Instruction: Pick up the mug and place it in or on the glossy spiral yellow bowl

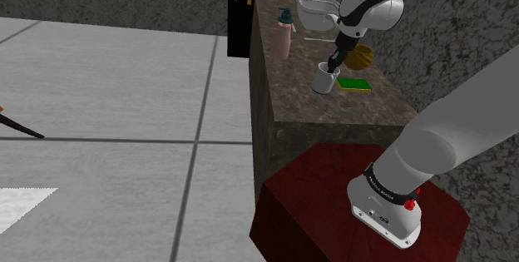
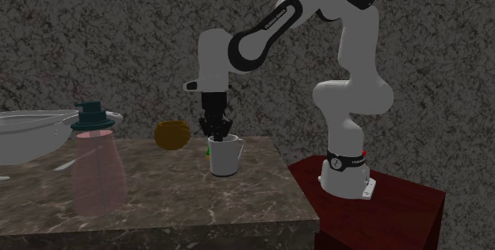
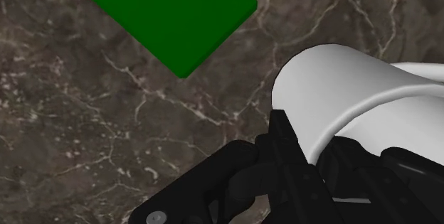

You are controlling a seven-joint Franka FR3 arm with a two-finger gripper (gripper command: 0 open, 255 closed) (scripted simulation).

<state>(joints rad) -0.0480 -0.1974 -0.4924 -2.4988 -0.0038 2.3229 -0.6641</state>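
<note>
The white mug [image 2: 226,159] stands on the marbled table [image 2: 159,201] at the centre of the second exterior view. The gripper [image 2: 218,128] is clenched on its rim, one finger outside the wall and the other seemingly inside. A green pad [image 1: 355,83] lies just beside it, and the yellow bowl [image 2: 171,134] sits near, left of the mug in that frame. To my eye, the mug wants a straight, level lift high enough to clear the bowl's rim.
</note>
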